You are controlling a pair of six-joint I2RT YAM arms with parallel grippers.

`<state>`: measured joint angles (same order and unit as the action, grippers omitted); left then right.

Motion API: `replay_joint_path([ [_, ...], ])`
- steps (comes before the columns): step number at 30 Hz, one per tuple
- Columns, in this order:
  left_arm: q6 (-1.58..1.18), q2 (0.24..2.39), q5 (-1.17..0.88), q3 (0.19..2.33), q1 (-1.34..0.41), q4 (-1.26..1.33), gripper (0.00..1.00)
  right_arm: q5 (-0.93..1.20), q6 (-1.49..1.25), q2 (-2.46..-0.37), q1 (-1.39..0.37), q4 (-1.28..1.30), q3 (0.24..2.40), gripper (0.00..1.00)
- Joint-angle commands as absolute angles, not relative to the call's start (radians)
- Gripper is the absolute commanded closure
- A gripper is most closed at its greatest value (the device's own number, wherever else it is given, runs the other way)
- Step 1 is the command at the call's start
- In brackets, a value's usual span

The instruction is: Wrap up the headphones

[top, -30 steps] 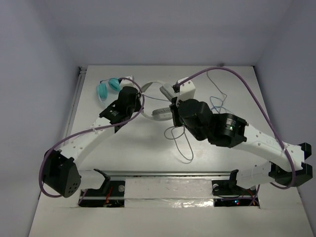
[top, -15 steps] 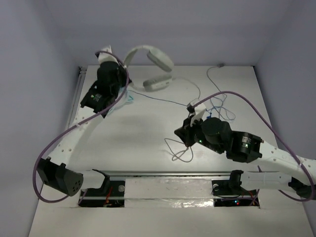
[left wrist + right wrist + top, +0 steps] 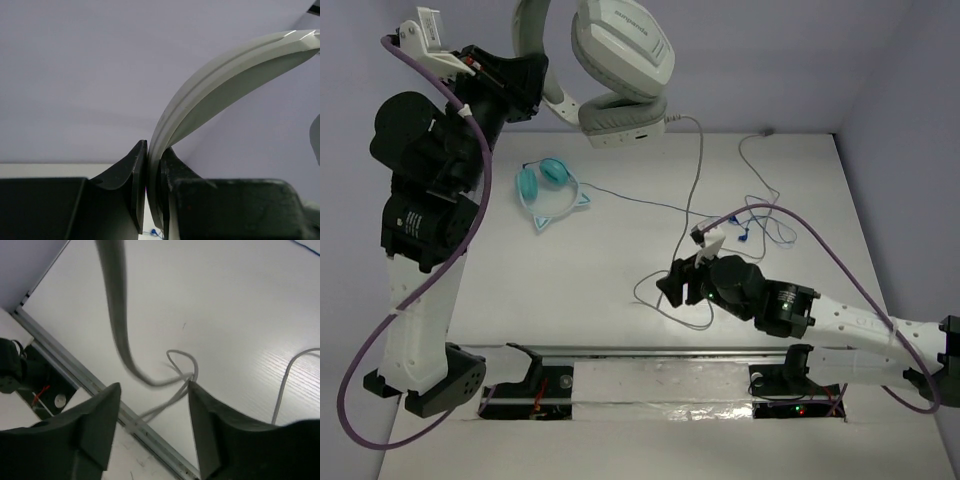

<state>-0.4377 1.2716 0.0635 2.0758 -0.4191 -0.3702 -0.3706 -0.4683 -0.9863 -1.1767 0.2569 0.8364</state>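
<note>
Headphones (image 3: 620, 75) are hanging high at far left, left gripper (image 3: 154, 167) clamping the headband (image 3: 225, 80); cable (image 3: 699, 170) is trailing down to slack lying under the nearer right gripper (image 3: 154, 395), its fingers spread, gripping nothing.

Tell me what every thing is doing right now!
headphones: lifted high off the table, headband pinched in the left gripper.
left gripper: shut on the headband.
cable: hanging from the headphones down to the table, loose, not wrapped.
right gripper: open, low over the cable's loops, holding nothing.
teal cat-ear headphones: lying on the table, untouched.
</note>
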Motion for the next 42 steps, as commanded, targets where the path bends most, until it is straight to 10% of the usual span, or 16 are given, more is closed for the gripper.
replay_joint_path([
  [1, -0.486, 1.266, -0.020, 2.126, -0.419, -0.365, 1.00, -0.422, -0.449, -0.939, -1.123, 0.019, 0.781, 0.33],
  [20, -0.519, 1.305, -0.057, 2.302, -0.419, -0.428, 1.00, -0.064, -0.437, -1.100, -0.946, -0.492, 0.550, 0.20],
  [26, -0.512, 1.301, 0.026, 2.292, -0.419, -0.419, 1.00, -0.083, -0.491, -1.051, -0.946, -0.630, 0.445, 0.47],
  [30, -0.499, 1.316, 0.093, 2.237, -0.419, -0.402, 1.00, -0.084, -0.537, -1.049, -0.946, -0.490, 0.495, 0.97],
  [42, -0.554, 1.296, 0.316, 1.517, -0.419, -0.140, 1.00, -0.402, -0.536, -1.195, -0.946, 0.442, 1.018, 1.00],
])
